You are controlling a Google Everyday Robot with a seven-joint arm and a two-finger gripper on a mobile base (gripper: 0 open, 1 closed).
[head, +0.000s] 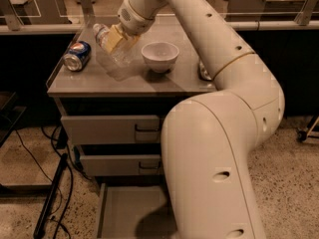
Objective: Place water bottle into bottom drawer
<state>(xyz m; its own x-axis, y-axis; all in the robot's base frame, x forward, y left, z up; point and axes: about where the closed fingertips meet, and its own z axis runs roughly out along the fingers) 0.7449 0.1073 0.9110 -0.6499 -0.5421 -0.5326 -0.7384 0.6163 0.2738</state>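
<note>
I am holding my gripper [118,40] over the left half of the cabinet top [124,81], at the end of my big white arm [214,133]. My pale yellowish fingers [114,36] are clamping on the water bottle [103,35], gripping it around its middle. The bottle is tilting. Its white cap is pointing up and to the left of my gripper, and its clear crinkled body is trailing down to the right beneath my fingers. I cannot tell whether its lower end is touching the top or hanging just above it. A faint shadow is lying on the surface right under it.

To the left of my gripper, apart from the bottle, a blue Pepsi can [77,55] is lying on its side near the top's left edge. Just to the right of my gripper a white bowl [160,55] is standing upright, close to the bottle but not touching it.

Far below my gripper, at the foot of the cabinet, the bottom drawer [124,208] is standing open. It is showing its flat grey floor, with a dark shadow falling across it and my arm covering its right part. Between it and my gripper, the two upper drawers [107,129] are sitting shut, each showing a dark handle.
</note>
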